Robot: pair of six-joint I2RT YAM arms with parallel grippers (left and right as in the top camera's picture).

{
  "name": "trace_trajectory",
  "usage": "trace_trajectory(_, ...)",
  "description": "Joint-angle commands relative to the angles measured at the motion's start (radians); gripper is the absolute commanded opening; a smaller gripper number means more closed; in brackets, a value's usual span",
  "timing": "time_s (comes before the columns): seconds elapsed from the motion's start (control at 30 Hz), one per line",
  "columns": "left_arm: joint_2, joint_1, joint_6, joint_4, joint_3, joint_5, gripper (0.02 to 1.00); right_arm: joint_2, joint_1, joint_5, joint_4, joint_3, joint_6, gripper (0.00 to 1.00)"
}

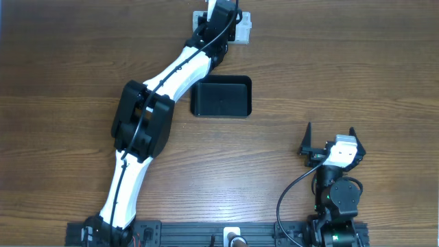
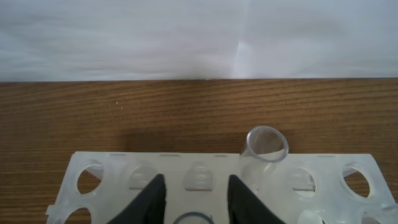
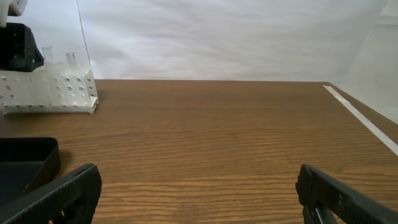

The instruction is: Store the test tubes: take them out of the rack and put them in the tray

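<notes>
The white test tube rack [image 2: 112, 165] stands at the table's far edge, and my left gripper [image 2: 196, 200] hangs right over it. Its fingers [image 2: 152, 198] are open on either side of a clear tube's rim [image 2: 193, 218]. Another clear tube [image 2: 266, 147] stands upright in a hole beside it. From above, the left arm covers most of the rack [image 1: 243, 29]. The black tray [image 1: 221, 97] lies just in front of the rack and holds nothing. My right gripper [image 1: 330, 139] rests open near its base, with nothing between its fingers [image 3: 62, 193].
In the right wrist view the rack [image 3: 50, 92] stands far off with two tubes [image 3: 71, 58] poking up, and a corner of the tray [image 3: 28, 158] is near. A white wall backs the table. Bare wood lies around the tray.
</notes>
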Motion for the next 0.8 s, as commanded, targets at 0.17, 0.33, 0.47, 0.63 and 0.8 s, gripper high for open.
trace_trajectory(0.17,0.011,0.003,-0.009,0.007,0.019,0.006,0.18,-0.008,-0.005,-0.002,-0.002,-0.006,-0.001,0.993)
trace_trajectory(0.33,0.011,0.003,-0.009,0.009,0.019,0.006,0.156,-0.008,-0.005,-0.002,-0.002,-0.006,-0.001,0.993)
trace_trajectory(0.47,0.011,0.003,-0.009,0.01,0.021,0.006,0.143,-0.008,-0.005,-0.002,-0.002,-0.006,-0.001,0.991)
trace_trajectory(0.63,-0.022,0.003,-0.009,0.016,0.021,0.006,0.137,-0.008,-0.005,-0.002,-0.002,-0.006,-0.001,0.993)
trace_trajectory(0.8,-0.126,0.003,-0.006,0.01,0.021,0.006,0.132,-0.008,-0.005,-0.002,-0.002,-0.006,-0.001,0.991)
